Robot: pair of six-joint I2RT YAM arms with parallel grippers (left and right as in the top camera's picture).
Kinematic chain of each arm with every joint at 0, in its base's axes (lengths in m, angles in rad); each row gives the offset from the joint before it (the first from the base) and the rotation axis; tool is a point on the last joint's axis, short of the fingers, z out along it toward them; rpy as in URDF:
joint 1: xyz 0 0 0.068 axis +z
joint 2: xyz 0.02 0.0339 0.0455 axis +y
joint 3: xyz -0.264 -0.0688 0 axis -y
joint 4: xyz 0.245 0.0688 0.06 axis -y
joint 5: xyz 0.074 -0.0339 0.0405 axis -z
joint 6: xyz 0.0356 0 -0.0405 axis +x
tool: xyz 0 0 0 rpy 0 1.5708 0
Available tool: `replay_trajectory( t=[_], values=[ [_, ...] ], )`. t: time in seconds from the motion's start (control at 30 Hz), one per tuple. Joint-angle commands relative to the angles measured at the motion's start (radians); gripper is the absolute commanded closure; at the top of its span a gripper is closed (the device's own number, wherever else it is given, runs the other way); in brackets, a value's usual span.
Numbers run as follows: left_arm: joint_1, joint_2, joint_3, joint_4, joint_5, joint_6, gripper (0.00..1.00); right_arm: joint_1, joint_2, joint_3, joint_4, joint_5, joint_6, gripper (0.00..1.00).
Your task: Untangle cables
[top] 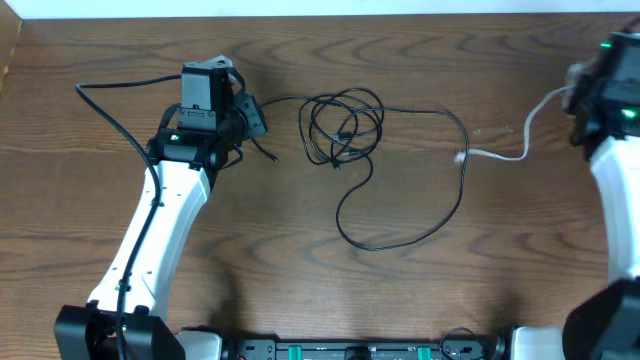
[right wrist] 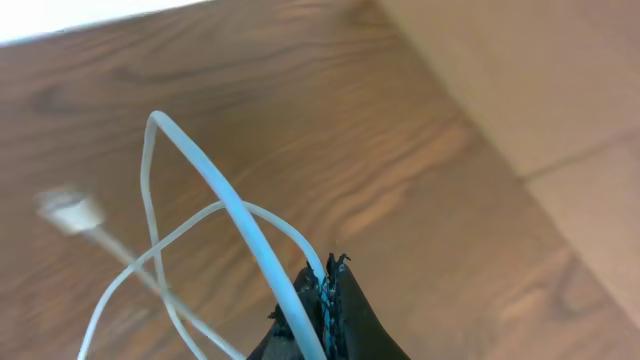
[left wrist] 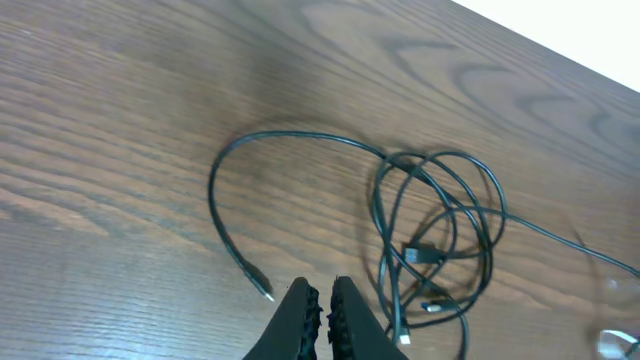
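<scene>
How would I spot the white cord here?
Look at the right side of the wooden table. The white cord runs from the right end effector leftward to a small plug. Its only neighbour, the tangled cable, is black.

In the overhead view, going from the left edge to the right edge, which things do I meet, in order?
left arm → tangled black cable → white cable → right arm

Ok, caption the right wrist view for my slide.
Right gripper shut on the white cable, its loops arching over the wooden table.
</scene>
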Motion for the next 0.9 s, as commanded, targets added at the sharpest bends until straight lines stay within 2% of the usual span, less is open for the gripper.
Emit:
replay_trajectory(
  t=[0.0,0.13,0.33,0.53,0.77,0.87],
  values=[
    [0.001,0.011,0.006,-0.006,0.04,-0.009,0.92,0.046,0.09,0.005,-0.005,0.037,-0.013,0.99],
    [0.001,0.011,0.006,-0.025,0.039,-0.008,0.92,0.06,0.138,0.005,-0.006,0.159,-0.012,0.99],
    [0.001,0.011,0.006,-0.027,0.039,-0.001,0.92,0.036,0.112,0.008,0.001,0.341,-0.013,0.99],
    [0.001,0.011,0.006,-0.028,0.04,-0.001,0.92,-0.049,0.085,0.008,0.026,0.35,-0.013,0.99],
    [0.001,0.011,0.006,-0.027,0.04,-0.001,0.92,-0.154,0.084,0.009,0.036,0.575,-0.013,0.99],
    [0.001,0.011,0.006,-0.027,0.04,-0.002,0.92,-0.192,0.084,0.009,0.035,0.595,-0.008,0.99]
  ],
)
